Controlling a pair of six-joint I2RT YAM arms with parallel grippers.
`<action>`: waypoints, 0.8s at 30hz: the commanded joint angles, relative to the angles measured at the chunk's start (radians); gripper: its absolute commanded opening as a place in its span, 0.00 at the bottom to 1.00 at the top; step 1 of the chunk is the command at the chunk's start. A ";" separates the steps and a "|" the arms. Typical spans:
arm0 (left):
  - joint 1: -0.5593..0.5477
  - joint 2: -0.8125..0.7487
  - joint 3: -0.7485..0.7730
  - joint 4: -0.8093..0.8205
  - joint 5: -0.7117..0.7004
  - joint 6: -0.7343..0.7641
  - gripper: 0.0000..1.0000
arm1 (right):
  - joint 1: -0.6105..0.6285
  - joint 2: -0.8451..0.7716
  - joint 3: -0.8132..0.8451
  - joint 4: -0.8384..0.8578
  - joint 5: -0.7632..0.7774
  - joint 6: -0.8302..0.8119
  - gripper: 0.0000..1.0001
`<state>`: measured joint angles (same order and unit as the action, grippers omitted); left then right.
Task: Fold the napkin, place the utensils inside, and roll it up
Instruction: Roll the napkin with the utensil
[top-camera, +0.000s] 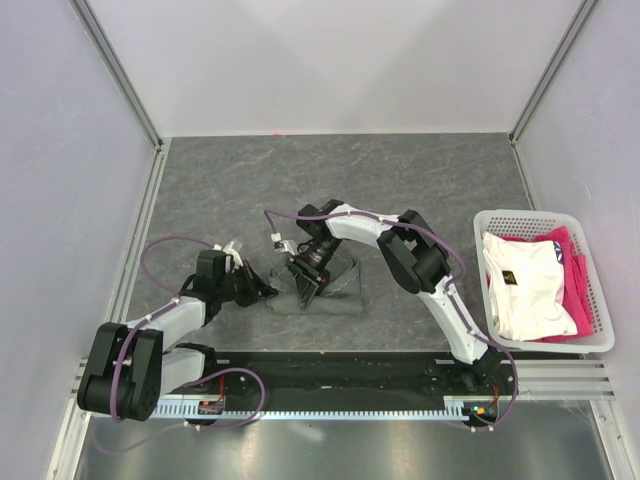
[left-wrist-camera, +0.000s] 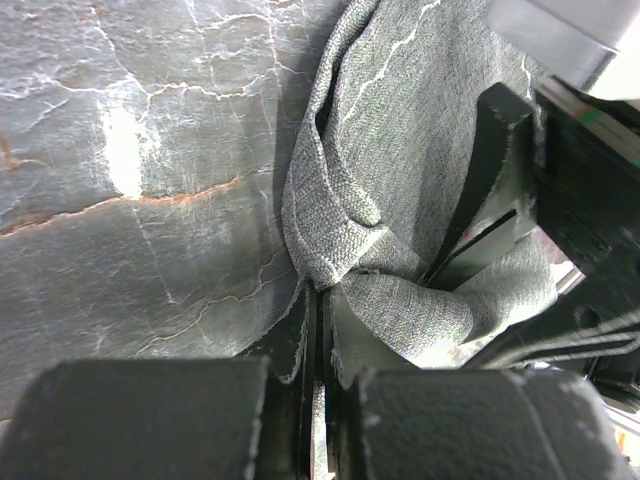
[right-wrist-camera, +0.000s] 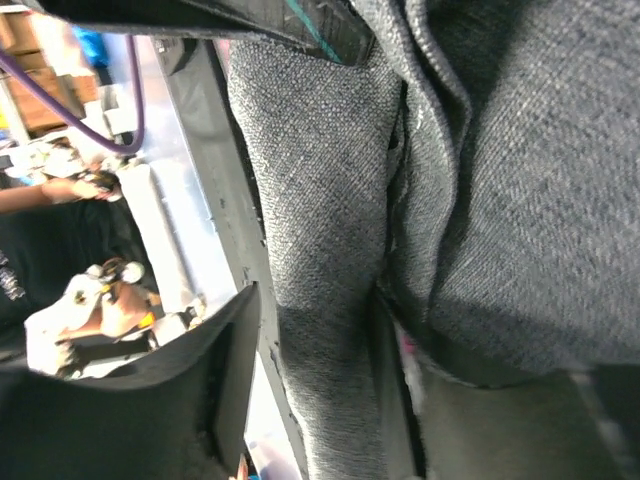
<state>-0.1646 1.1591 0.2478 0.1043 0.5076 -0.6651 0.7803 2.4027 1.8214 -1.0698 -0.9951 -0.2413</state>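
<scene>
— Since both grippers are on it, where's the napkin (top-camera: 340, 300)?
— Bunched in a lump on the grey table (top-camera: 400, 180), near the front edge, just ahead of my bases.
— Left gripper (left-wrist-camera: 318, 300)?
— Pinched tight on the napkin's hemmed left end, fingers nearly meeting, low at the tabletop.
— Right gripper (top-camera: 305, 287)?
— Pointing down from above, opening around a thick fold mid-bundle, cloth filling the gap.
— Anything else?
— White basket (top-camera: 545, 345) far right, white fabric (top-camera: 525, 280) and pink fabric (top-camera: 575, 290) inside, well apart from the napkin.
</scene>
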 joint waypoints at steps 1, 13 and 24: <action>0.002 0.019 0.031 -0.060 0.002 0.021 0.02 | -0.007 -0.066 0.012 0.140 0.274 0.013 0.58; 0.000 0.063 0.077 -0.098 -0.006 0.018 0.02 | 0.008 -0.417 -0.207 0.424 0.469 0.067 0.66; 0.002 0.085 0.111 -0.163 -0.021 0.016 0.02 | 0.295 -0.748 -0.674 0.804 1.025 -0.026 0.71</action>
<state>-0.1646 1.2308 0.3325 -0.0124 0.5053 -0.6651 0.9688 1.7031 1.2472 -0.4477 -0.2199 -0.2142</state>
